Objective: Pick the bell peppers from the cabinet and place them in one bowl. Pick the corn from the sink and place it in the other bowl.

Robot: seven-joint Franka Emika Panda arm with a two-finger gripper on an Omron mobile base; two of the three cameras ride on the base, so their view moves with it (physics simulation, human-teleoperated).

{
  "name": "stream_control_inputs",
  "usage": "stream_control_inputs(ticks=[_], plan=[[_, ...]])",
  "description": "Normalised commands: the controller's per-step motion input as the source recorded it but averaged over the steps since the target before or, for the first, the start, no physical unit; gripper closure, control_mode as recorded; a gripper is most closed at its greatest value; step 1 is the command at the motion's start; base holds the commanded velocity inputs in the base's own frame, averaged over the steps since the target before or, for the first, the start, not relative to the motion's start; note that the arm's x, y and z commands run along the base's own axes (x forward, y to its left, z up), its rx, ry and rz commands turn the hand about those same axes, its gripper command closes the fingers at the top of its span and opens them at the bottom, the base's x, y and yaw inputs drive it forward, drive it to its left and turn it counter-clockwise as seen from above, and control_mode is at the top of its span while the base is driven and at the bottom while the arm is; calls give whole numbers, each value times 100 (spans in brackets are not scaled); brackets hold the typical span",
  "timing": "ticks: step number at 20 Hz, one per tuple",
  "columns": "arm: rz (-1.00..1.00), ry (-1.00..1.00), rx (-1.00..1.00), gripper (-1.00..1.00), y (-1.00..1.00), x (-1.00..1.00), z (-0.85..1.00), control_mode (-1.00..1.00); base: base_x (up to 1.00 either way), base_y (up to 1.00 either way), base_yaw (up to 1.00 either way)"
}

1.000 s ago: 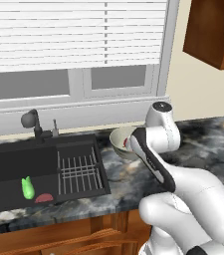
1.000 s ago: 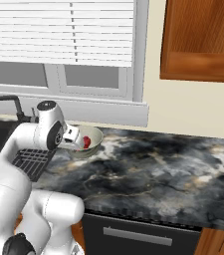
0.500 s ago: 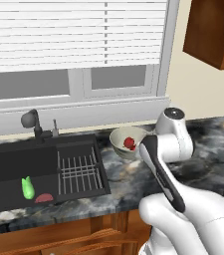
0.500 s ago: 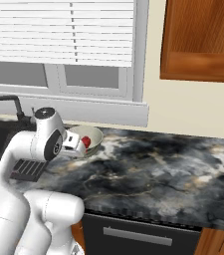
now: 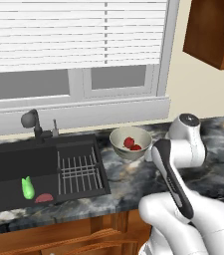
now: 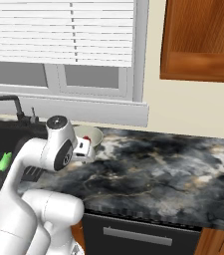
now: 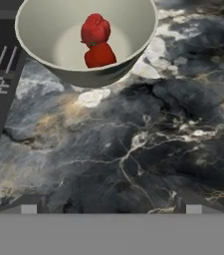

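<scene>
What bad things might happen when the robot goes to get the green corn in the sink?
The grey bowl with both peppers sits right beside the sink; the swinging arm might bump it. The corn lies close to a pink disc, so the pincer might catch that instead. The tap could also get in the way.

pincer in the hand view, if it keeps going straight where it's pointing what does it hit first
Most likely the bare marble counter just short of the pale bowl holding the two bell peppers. The camera looks down at that stone with nothing in between, though depth is hard to judge.
</scene>
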Motion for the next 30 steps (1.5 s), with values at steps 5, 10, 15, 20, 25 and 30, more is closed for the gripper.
stream_control_inputs(ticks=[5,10,15,20,25,30], plan=[[0,0,0,-100,0,0,0,-100,0,0,0],[0,0,0,-100,0,0,0,100,-8,0,0],[0,0,0,-100,0,0,0,100,-94,58,5],[0,0,0,-100,0,0,0,100,-20,100,0],[0,0,0,-100,0,0,0,100,0,98,3],[0,0,0,-100,0,0,0,100,0,66,1]])
